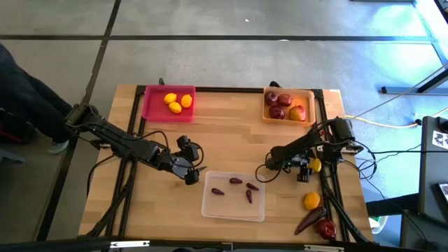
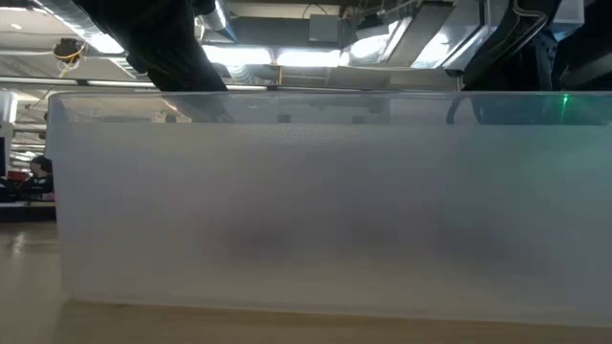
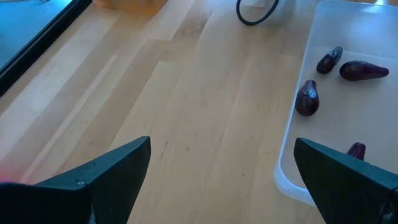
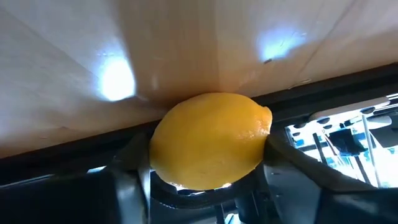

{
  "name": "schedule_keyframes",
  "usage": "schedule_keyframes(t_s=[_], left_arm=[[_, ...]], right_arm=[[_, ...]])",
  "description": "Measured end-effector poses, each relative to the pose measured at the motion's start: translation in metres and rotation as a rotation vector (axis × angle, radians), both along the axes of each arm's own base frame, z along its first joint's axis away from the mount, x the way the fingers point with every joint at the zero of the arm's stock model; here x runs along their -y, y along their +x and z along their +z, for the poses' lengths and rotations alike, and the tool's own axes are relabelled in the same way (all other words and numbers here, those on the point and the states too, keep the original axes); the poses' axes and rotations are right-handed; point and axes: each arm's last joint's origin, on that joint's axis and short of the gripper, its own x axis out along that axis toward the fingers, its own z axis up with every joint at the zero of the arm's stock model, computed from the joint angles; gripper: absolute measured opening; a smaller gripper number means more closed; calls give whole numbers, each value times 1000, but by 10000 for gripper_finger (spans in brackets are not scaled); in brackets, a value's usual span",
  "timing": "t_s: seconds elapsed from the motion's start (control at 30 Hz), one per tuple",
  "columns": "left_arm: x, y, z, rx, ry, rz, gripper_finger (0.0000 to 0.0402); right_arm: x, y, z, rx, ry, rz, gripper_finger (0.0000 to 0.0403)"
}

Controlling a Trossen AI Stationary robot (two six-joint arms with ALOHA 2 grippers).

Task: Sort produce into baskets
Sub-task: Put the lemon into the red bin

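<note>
No text, label, brand, number or sign can be read in any of the views.

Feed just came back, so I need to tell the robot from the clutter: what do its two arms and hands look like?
Both arms are dark, near-black, jointed links with black cables looping alongside. The left hand ends in two dark wedge-shaped fingers with matte, flat faces. The right hand has the same dark build, with cables trailing from its wrist. No markings are legible.
</note>
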Motion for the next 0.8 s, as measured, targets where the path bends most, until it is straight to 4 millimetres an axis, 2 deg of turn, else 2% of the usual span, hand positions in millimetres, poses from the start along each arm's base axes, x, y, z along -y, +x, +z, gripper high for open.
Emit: schedule_keyframes(t_s=[0.17, 0.37, 0.57, 0.8], left_arm=[[0, 0, 0, 0, 0, 0, 392], [0, 0, 0, -3, 6, -5, 392], [0, 0, 0, -3, 6, -5, 392], [0, 1, 1, 15, -6, 0, 392]], right_arm=[[0, 2, 2, 4, -2, 3, 168], [-1, 15, 14, 43, -28, 37, 162], [-3, 31, 43, 190, -46, 69, 162], [-3, 56, 88, 521, -150, 100, 163]])
